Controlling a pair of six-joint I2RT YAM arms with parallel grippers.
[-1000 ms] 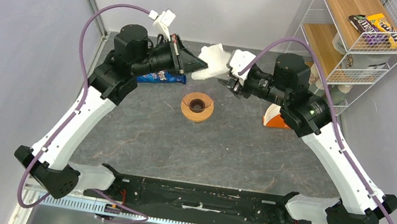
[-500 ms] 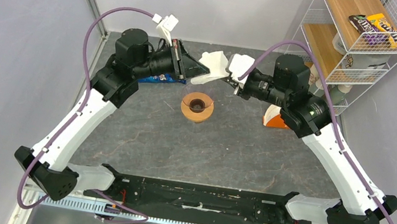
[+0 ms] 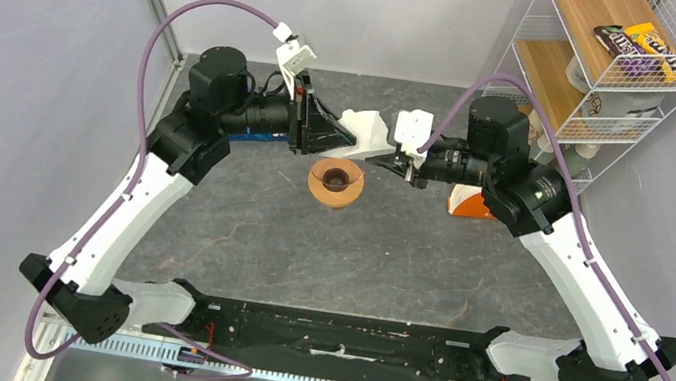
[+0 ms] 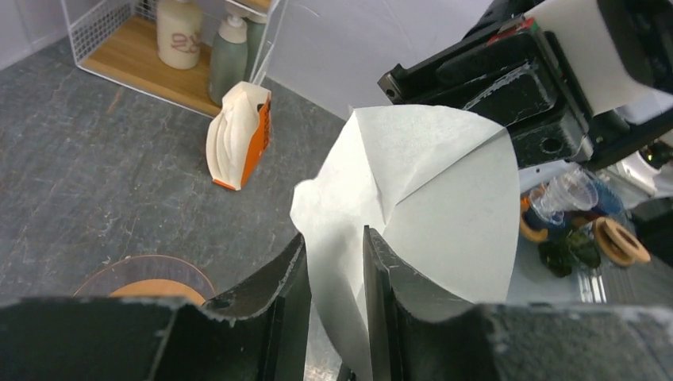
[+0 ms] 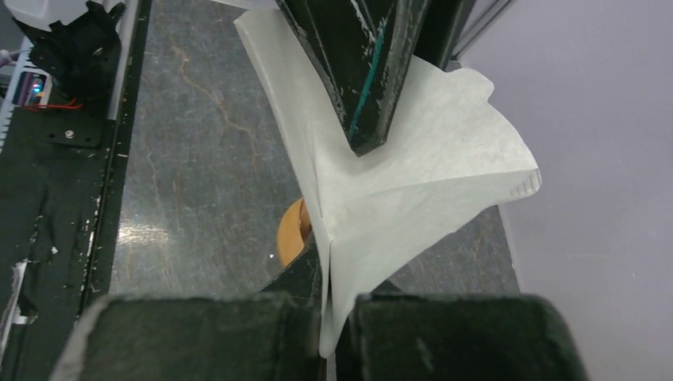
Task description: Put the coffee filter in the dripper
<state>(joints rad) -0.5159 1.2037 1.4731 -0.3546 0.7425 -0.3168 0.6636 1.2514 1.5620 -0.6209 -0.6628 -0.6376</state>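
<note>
Both arms have swung in closer over the dripper (image 3: 335, 182) than a second ago, with the filter (image 3: 368, 132) strung between them.

Right claw (image 3: 386, 159) is clenched on the filter's pointed end. Left claw (image 3: 340, 136) has its jaws a bit parted with the paper running loose between them, so we reckon it's a handover. The filter hangs in the air, above the dripper and slightly to its far side, not in it yet. We'd back the left claw straight out without dragging the paper. Then the right one can bring the point over the dark hollow and lower gently so the cone seats without crumpling.
</note>
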